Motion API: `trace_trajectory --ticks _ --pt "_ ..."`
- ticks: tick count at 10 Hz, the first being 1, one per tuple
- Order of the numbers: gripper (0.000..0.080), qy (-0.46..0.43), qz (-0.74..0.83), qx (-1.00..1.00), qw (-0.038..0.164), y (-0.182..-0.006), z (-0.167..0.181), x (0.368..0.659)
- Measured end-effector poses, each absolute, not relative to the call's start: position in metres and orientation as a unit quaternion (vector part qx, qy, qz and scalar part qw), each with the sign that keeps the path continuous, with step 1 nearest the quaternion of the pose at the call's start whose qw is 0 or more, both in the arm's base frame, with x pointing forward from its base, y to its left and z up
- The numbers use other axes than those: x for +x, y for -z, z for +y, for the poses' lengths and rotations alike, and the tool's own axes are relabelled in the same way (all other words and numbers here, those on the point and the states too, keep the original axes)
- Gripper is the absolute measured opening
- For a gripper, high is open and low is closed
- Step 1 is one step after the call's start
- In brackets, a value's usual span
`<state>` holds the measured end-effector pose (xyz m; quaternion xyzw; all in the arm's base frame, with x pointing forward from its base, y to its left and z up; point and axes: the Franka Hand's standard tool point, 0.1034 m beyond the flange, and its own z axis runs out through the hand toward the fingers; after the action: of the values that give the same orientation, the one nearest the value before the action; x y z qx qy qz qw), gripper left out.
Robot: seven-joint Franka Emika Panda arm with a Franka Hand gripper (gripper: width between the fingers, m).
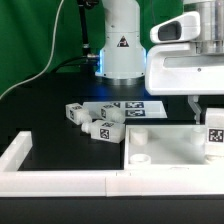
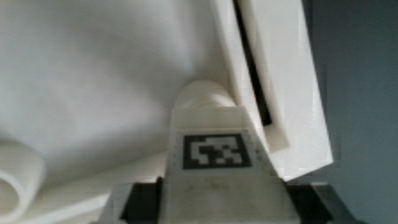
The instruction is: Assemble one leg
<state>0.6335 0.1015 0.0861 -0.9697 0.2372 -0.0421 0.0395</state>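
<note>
My gripper (image 1: pixel 213 112) is shut on a white leg (image 1: pixel 214 133) with a square black-and-white tag, held upright over the right edge of the large flat white panel (image 1: pixel 165 146). In the wrist view the held leg (image 2: pixel 219 140) fills the middle between my dark fingers (image 2: pixel 143 200), its rounded tip pointing at the panel's raised rim (image 2: pixel 285 80). A round hole or boss of the panel shows at a corner (image 2: pixel 22 175). Three more legs (image 1: pixel 95 118) lie loose on the black table to the exterior view's left of the panel.
The marker board (image 1: pixel 133 106) lies behind the panel near the robot base (image 1: pixel 122 50). A white L-shaped fence (image 1: pixel 50 170) runs along the table's near and left sides. A green curtain hangs at the back left.
</note>
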Motion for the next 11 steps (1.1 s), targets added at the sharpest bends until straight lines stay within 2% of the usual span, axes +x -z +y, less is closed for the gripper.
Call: trace_trajectory --ticks 4,6,10,11 --pt "0.0285 0.025 0.505 -0.861 0.053 -0.0857 0.104 0.6343" --pt "0.0285 0.02 0.616 -0.784 0.073 -0.086 0.1072 0.6365" --pt "0.0295 0.022 0.618 -0.782 0.072 -0.0858 0.1085 0.6362" --pt "0.0465 0.029 0.551 -0.831 0.065 -0.0867 0.1106 0.6373"
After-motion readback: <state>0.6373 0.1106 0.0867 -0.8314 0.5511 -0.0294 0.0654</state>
